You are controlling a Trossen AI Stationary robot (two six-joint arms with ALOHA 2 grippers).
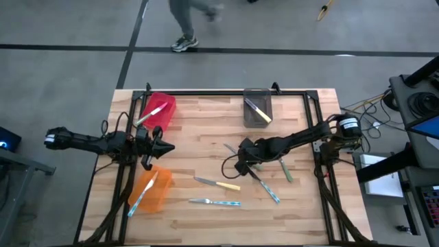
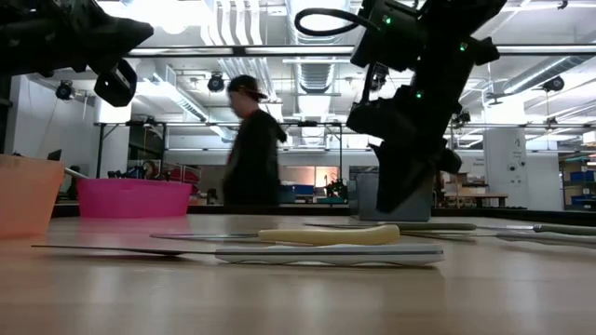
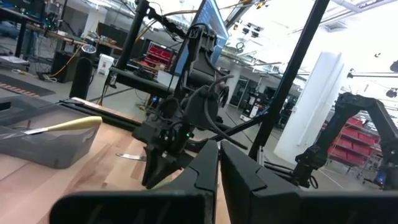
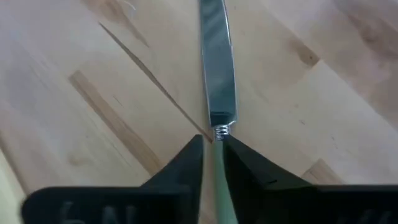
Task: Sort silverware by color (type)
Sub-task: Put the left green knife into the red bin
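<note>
Several knives lie loose on the wooden table [image 1: 206, 223]: a yellow-handled one [image 1: 218, 183], two blue-handled ones [image 1: 216, 202] [image 1: 269, 190] and a green-handled one [image 1: 286, 170]. My right gripper [image 4: 213, 146] points down at a slant over the table's middle. Its fingers stand a narrow gap apart on either side of another green-handled knife [image 4: 217, 68], whose blade [image 1: 230, 147] lies flat on the wood. My left gripper [image 3: 219, 168] is shut on nothing and hovers at the left, between the red and orange bins. My right gripper has the knife's green handle [image 4: 219, 174], just behind the blade, between its two fingers. It comes from above at a slant, in line with the knife. A thin gap shows beside one finger, and I cannot tell whether either finger touches the handle. The knife lies on the table.
A red bin [image 1: 164, 104] at the far left holds a knife. An orange bin [image 1: 159, 195] at the near left holds a blue-handled one. A grey bin [image 1: 257, 99] at the far middle holds a yellow-handled one. A person walks beyond the far edge.
</note>
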